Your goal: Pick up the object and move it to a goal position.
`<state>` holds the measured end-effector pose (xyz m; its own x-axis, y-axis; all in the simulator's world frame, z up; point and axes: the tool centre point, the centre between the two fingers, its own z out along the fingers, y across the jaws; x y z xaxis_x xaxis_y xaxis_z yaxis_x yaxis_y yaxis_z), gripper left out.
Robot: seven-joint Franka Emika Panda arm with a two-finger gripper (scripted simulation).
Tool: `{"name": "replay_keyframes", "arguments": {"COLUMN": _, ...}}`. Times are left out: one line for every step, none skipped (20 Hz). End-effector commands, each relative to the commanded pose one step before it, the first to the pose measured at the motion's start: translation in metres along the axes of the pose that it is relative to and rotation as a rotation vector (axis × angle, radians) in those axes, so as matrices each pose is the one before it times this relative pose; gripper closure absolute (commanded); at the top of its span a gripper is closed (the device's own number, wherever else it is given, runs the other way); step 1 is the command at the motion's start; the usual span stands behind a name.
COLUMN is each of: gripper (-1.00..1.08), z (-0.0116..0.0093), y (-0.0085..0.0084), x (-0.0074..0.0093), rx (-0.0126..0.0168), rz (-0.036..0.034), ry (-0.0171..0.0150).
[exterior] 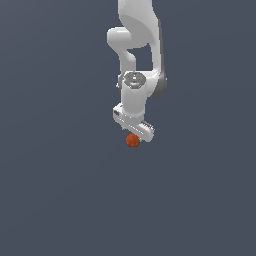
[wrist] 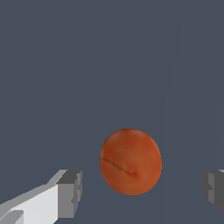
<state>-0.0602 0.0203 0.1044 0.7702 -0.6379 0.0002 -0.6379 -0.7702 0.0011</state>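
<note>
Flat slate-grey backdrop (exterior: 55,200) filling both views, even soft light, faintly lighter towards the lower edge

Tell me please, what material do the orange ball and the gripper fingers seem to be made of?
The ball: matte orange-red, mottled, with one dark crease, perhaps rubber or fruit-like skin; a render leaves this open. The gripper fingers: smooth white shells like painted plastic or metal, with flat grey pads, possibly rubber.
</note>
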Motion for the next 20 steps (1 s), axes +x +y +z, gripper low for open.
{"name": "replay_keyframes", "arguments": {"gripper": -0.92, "z": 0.00298, "y": 0.00062, "x": -0.00406, "rx": 0.00064, "rz": 0.03716, "ry": 0.00005}}
{"name": "replay_keyframes", "arguments": {"gripper": -0.92, "z": 0.00093, "y": 0.00024, "x": -0.00128, "rx": 0.0001, "rz": 0.01105, "ry": -0.00006}}
{"name": "replay_keyframes", "arguments": {"gripper": -0.92, "z": 0.00082, "y": 0.00022, "x": -0.00113, "rx": 0.00009, "rz": 0.00974, "ry": -0.00005}}
{"name": "replay_keyframes", "arguments": {"gripper": -0.92, "z": 0.00071, "y": 0.00021, "x": -0.00097, "rx": 0.00007, "rz": 0.00846, "ry": -0.00004}}
{"name": "replay_keyframes", "arguments": {"gripper": -0.92, "z": 0.0006, "y": 0.0002, "x": -0.00081, "rx": 0.00006, "rz": 0.00718, "ry": -0.00003}}
{"name": "replay_keyframes", "arguments": {"gripper": -0.92, "z": 0.00049, "y": 0.00016, "x": -0.00067, "rx": 0.00004, "rz": 0.00586, "ry": -0.00002}}
{"name": "replay_keyframes", "arguments": {"gripper": -0.92, "z": 0.00038, "y": 0.00012, "x": -0.00053, "rx": 0.00003, "rz": 0.00453, "ry": -0.00002}}
{"name": "replay_keyframes", "arguments": {"gripper": -0.92, "z": 0.00027, "y": 0.00009, "x": -0.00038, "rx": 0.00002, "rz": 0.00324, "ry": -0.00001}}
{"name": "replay_keyframes", "arguments": {"gripper": -0.92, "z": 0.00016, "y": 0.00006, "x": -0.00022, "rx": 0.00001, "rz": 0.00195, "ry": -0.00001}}
{"name": "replay_keyframes", "arguments": {"gripper": -0.92, "z": 0.00005, "y": 0.00003, "x": -0.00006, "rx": 0.0, "rz": 0.00069, "ry": 0.0}}
{"name": "replay_keyframes", "arguments": {"gripper": -0.92, "z": -0.00023, "y": -0.00016, "x": 0.00029, "rx": -0.00022, "rz": -0.00447, "ry": -0.00019}}
{"name": "replay_keyframes", "arguments": {"gripper": -0.92, "z": 0.00034, "y": 0.0, "x": -0.00002, "rx": 0.0, "rz": 0.0, "ry": 0.0}}
{"name": "replay_keyframes", "arguments": {"gripper": -0.92, "z": 0.00101, "y": -0.00001, "x": -0.00006, "rx": 0.0, "rz": 0.0, "ry": 0.0}}
{"name": "replay_keyframes", "arguments": {"gripper": -0.92, "z": 0.00167, "y": -0.00001, "x": -0.00011, "rx": 0.0, "rz": 0.0, "ry": 0.0}}
{"name": "replay_keyframes", "arguments": {"gripper": -0.92, "z": 0.00232, "y": 0.00024, "x": 0.00012, "rx": 0.0, "rz": 0.00069, "ry": 0.00004}}
{"name": "replay_keyframes", "arguments": {"gripper": -0.92, "z": 0.00299, "y": -0.00001, "x": -0.0002, "rx": 0.0, "rz": 0.0, "ry": 0.0}}
{"name": "replay_keyframes", "arguments": {"gripper": -0.92, "z": 0.00362, "y": 0.00024, "x": 0.00003, "rx": -0.00001, "rz": 0.00069, "ry": 0.00006}}
{"name": "replay_keyframes", "arguments": {"gripper": -0.92, "z": 0.00426, "y": -0.00001, "x": -0.00029, "rx": 0.0, "rz": 0.0, "ry": 0.0}}
{"name": "replay_keyframes", "arguments": {"gripper": -0.92, "z": 0.00486, "y": 0.00024, "x": -0.00006, "rx": -0.00002, "rz": 0.00069, "ry": 0.00006}}
{"name": "replay_keyframes", "arguments": {"gripper": -0.92, "z": 0.00542, "y": 0.00023, "x": -0.00008, "rx": -0.00002, "rz": 0.00069, "ry": 0.00006}}
